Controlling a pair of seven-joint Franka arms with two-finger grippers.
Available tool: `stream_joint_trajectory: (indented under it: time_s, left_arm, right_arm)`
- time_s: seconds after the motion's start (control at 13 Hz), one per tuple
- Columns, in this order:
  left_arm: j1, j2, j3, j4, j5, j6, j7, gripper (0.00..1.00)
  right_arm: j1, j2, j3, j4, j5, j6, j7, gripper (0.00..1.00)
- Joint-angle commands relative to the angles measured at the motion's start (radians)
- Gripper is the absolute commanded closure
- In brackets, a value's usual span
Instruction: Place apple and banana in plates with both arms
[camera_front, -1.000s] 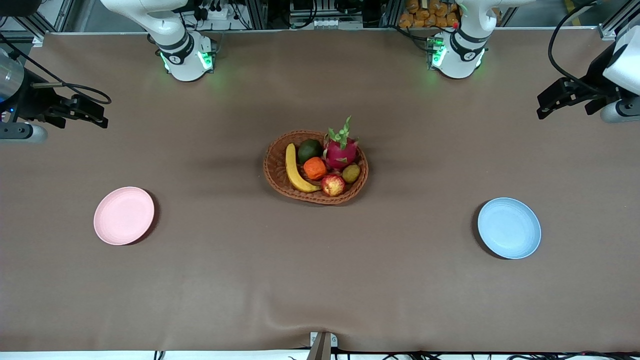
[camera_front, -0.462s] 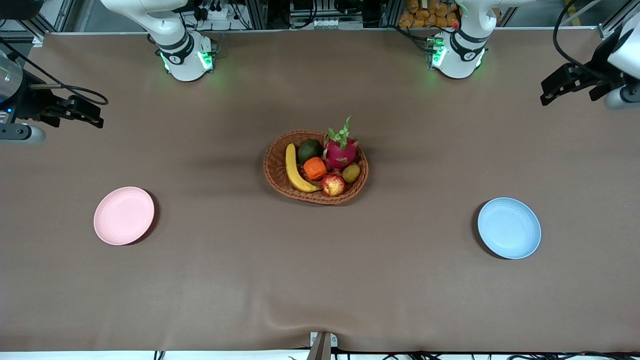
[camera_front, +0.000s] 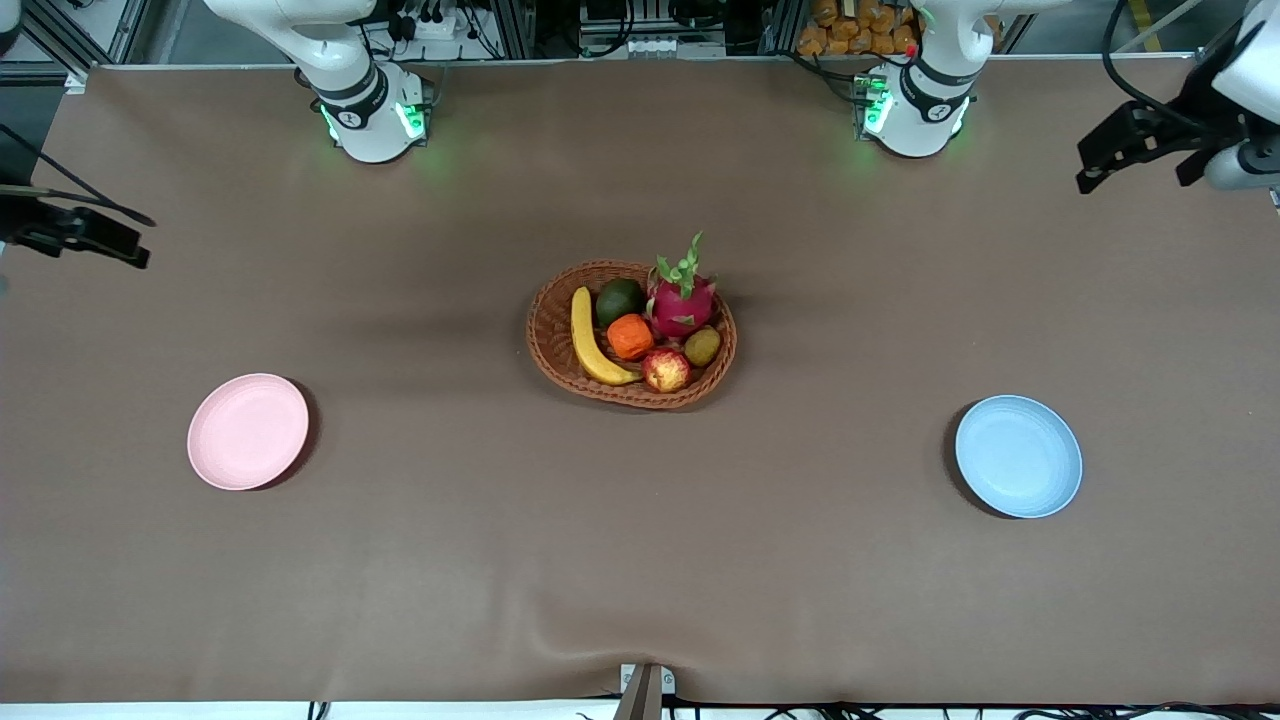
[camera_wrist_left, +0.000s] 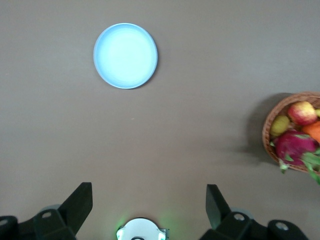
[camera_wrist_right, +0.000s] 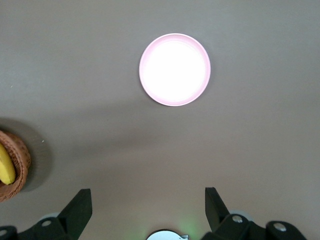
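**Trainee:** Start with the grippers. How do they stand?

**Operator:** From my console, the left gripper (camera_wrist_left: 149, 210) is spread wide with nothing between its fingers (camera_wrist_left: 80, 202), raised over the bare cloth at the left arm's end of the table (camera_front: 640, 560). I see it in the front view as a dark shape at the edge (camera_front: 1140, 150). The right gripper (camera_wrist_right: 148, 210) is likewise wide and empty, up over the right arm's end of the table; in the front view only part of it shows (camera_front: 75, 232).

**Trainee:** What lies under each wrist camera?

**Operator:** The left wrist view shows the light blue plate (camera_wrist_left: 125, 55) lying flat on the cloth with nothing on it, and part of the wicker basket (camera_wrist_left: 272, 120) at the picture's edge. The right wrist view shows the pale pink plate (camera_wrist_right: 175, 69), also bare, with a sliver of the basket's rim.

**Trainee:** And the fruit?

**Operator:** All in the basket at mid-table, well apart from both plates. The banana (camera_front: 590, 340) lies along the wall toward the right arm's end. The apple (camera_front: 666, 370) sits at the rim nearest the front camera, just beside the banana's tip. Around them I note an orange fruit (camera_front: 630, 337), a dark green fruit (camera_front: 619, 300), a dragon fruit (camera_front: 682, 300) and a small olive-brown fruit (camera_front: 702, 346).
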Motion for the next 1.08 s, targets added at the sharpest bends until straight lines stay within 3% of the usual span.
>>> stream_joint_trajectory:
  time_s: [0.0, 0.31, 0.77, 1.0]
  left_arm:
    - [-0.017, 0.053, -0.111, -0.002, -0.019, 0.049, -0.028, 0.00]
    - [-0.060, 0.232, -0.281, 0.000, -0.008, 0.210, -0.192, 0.00]
    - [-0.218, 0.556, -0.277, 0.031, 0.130, 0.627, -0.303, 0.00]
    - [-0.268, 0.647, -0.277, 0.029, 0.122, 0.682, -0.431, 0.00]
  right_arm:
    - [-0.071, -0.006, 0.014, 0.013, 0.039, 0.001, -0.003, 0.00]
    - [-0.068, -0.008, 0.019, 0.024, 0.061, 0.004, 0.006, 0.00]
    - [-0.068, -0.008, 0.017, 0.021, 0.107, 0.004, -0.004, 0.00]
    - [-0.037, -0.006, 0.020, 0.014, 0.102, 0.047, -0.006, 0.00]
